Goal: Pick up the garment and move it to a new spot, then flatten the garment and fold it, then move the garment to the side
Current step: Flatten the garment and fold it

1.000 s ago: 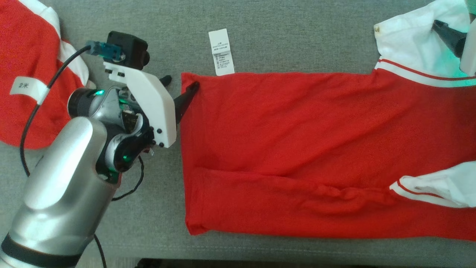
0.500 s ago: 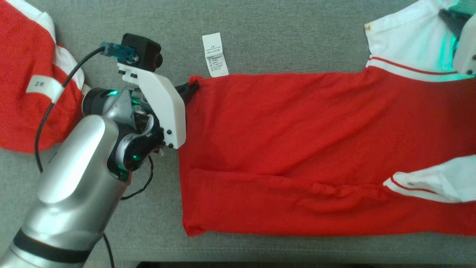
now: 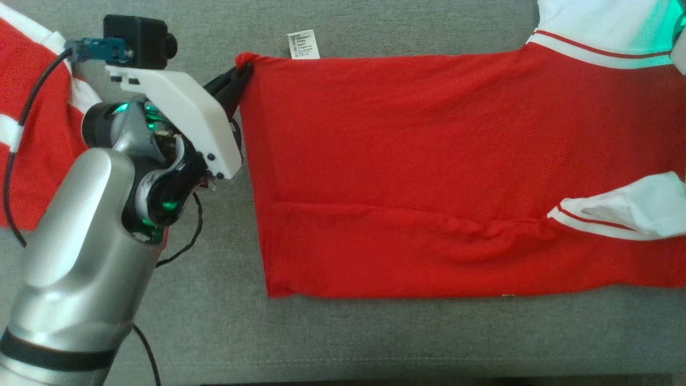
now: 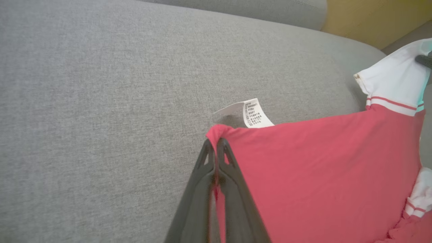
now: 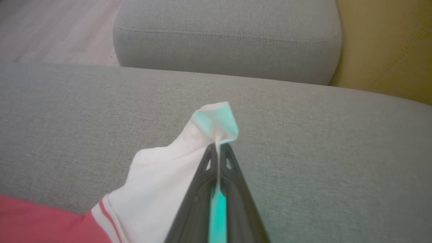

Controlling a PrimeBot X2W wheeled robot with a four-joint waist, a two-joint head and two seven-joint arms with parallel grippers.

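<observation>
the red jersey garment with white trim (image 3: 407, 161) runs lengthwise between the arms: left gripper (image 4: 216, 145) clamped on its red corner, right gripper (image 5: 219, 148) clamped on its white tip.

I count two red-and-white garments, the spread garment (image 3: 429, 161) and the other garment (image 3: 32, 134) at the left, one white label (image 3: 303, 44), and two grippers, left gripper (image 4: 216, 142) and right gripper (image 5: 219, 145).

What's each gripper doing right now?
Left gripper: shut on garment, red corner.
Right gripper: shut on garment, white end.
</observation>
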